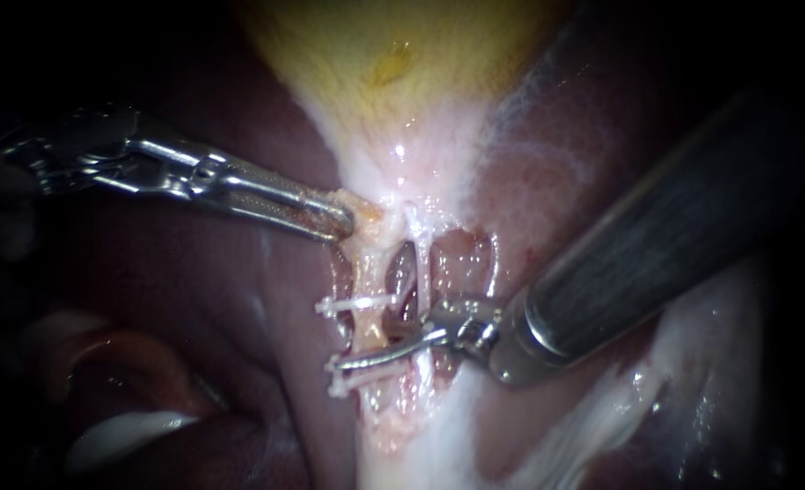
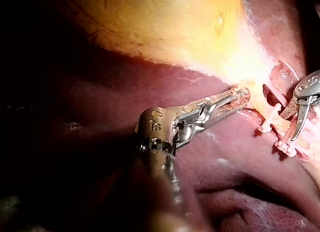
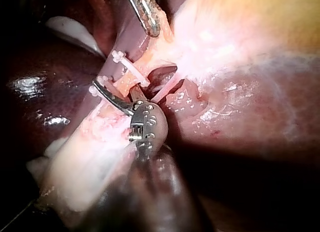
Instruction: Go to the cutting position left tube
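Left instrument [image 1: 343, 218]: shaft ran in from the left, nearly horiz., wrist approx straight, long serrated jaws pointing right & slightly down. Jaws lay close together, pinched on a bit of tissue [image 1: 370, 213] at the tips. Right instrument [image 1: 370, 347]: thick dark shaft ran in from upper right, angled down-left, wrist bent so the tip pointed left. Its thin curved blades stood apart w/ a clear gap btwn them, gripping nothing. The two tips sat near each other, not touching.
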`<state>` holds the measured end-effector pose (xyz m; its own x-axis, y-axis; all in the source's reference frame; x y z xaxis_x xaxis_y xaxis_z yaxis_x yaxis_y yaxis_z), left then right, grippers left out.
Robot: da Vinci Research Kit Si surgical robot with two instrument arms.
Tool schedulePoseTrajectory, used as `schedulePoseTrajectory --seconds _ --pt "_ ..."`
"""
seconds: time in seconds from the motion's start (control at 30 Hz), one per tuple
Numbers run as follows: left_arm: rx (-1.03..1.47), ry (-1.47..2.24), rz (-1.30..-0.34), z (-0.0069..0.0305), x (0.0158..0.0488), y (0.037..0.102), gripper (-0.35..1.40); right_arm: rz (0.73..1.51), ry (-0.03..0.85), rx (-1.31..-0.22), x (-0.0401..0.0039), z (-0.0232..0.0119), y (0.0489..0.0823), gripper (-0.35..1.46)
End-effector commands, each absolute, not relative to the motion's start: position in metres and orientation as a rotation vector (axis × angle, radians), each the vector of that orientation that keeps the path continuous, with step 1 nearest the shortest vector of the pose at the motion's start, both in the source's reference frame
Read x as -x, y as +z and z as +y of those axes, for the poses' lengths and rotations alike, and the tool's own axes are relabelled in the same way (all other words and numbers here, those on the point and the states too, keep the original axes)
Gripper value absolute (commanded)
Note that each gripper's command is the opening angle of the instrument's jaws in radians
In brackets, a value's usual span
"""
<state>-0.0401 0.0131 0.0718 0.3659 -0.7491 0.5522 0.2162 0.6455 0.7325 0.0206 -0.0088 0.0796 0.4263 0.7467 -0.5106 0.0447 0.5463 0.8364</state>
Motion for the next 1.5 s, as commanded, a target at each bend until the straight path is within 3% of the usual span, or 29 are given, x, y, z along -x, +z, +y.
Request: schedulePoseTrajectory --seconds 0.03,0.83,1.5 --pt "-0.615 -0.673 -1.016 0.013 0.0401 0.0718 -0.35 1.053 0.522 -0.907 -0.0207 -0.0088 0.0797 0.91" --pt "-0.615 -0.673 -1.016 0.013 0.0401 0.0718 -0.35 1.101 0.481 -0.958 -0.0226 -0.009 0.0784 0.91" --pt "-0.615 -0.673 -1.016 0.013 0.0401 0.0718 -0.35 1.116 0.472 -0.965 -0.0233 -0.0091 0.0797 0.93"
